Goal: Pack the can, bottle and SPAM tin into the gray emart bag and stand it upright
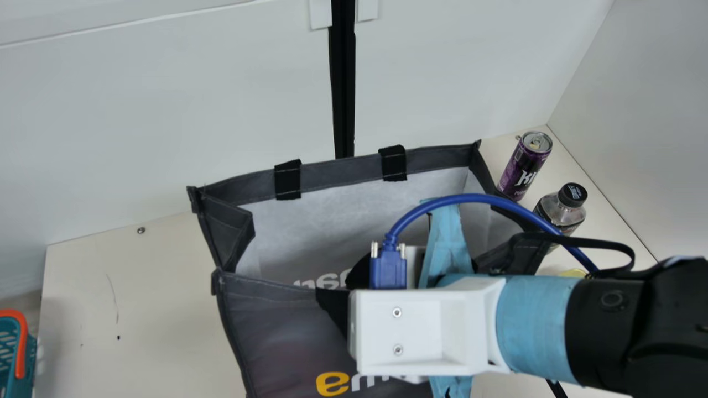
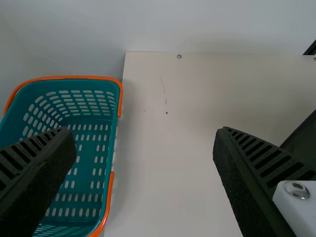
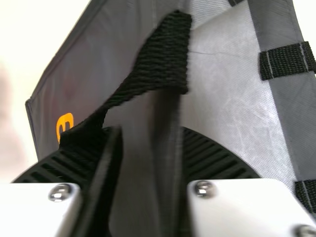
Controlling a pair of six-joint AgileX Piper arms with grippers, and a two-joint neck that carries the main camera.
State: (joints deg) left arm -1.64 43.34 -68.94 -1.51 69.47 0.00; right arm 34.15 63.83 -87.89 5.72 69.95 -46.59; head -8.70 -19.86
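Note:
The gray emart bag (image 1: 332, 177) stands in the middle of the table, its mouth spread open. My right gripper (image 1: 426, 331) is over its front rim; its fingertips are hidden there. In the right wrist view the right gripper (image 3: 150, 133) is open, its fingers on either side of the bag's rim, beside a black handle strap (image 3: 165, 54). Right of the bag, outside it, stand the purple can (image 1: 522, 168) and the black-capped bottle (image 1: 560, 210). Something yellow (image 1: 575, 273) peeks out behind the arm; I cannot tell what. The left gripper (image 2: 144, 136) is open, holding nothing.
A teal basket (image 2: 114, 148) with orange handles sits at the table's left edge. Bare table (image 1: 138, 309) lies between the basket and the bag. White walls (image 1: 166, 110) rise behind and at the right. A blue cable (image 1: 475, 197) loops over the right arm.

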